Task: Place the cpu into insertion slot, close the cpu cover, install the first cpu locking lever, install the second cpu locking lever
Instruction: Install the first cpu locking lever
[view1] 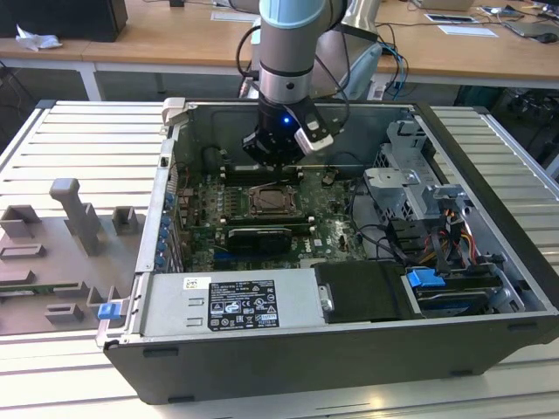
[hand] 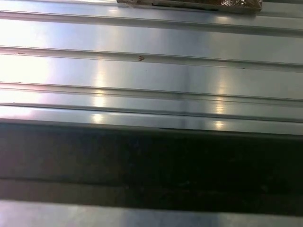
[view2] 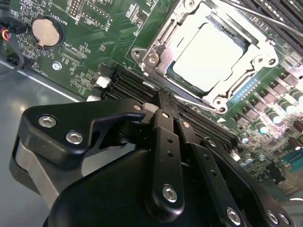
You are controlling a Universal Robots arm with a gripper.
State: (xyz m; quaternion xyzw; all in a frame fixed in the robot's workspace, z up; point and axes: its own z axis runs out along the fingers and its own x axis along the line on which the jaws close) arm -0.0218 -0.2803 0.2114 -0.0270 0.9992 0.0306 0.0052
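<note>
In the second wrist view the cpu [view2: 208,53] lies flat in the insertion slot [view2: 147,57], its pale metal face showing. The silvery cpu cover [view2: 246,66] is down around it as a frame. One thin lever rod [view2: 189,98] runs along the socket's near edge and another [view2: 251,12] runs past its far side. My gripper [view2: 160,98] hangs over the memory slots just beside the socket, its black fingers [view2: 163,142] drawn together with nothing seen between them. In the exterior view the gripper [view1: 276,164] hovers just above the socket [view1: 272,202] inside the open computer case.
The case walls [view1: 288,106] ring the green board [view1: 203,214]. A black card [view1: 258,237] lies in front of the socket, with drive cages and cables [view1: 419,218] to the exterior view's right. Grey fixtures [view1: 74,214] stand on the ribbed table [hand: 151,71]. A coin cell [view2: 46,31] sits on the board.
</note>
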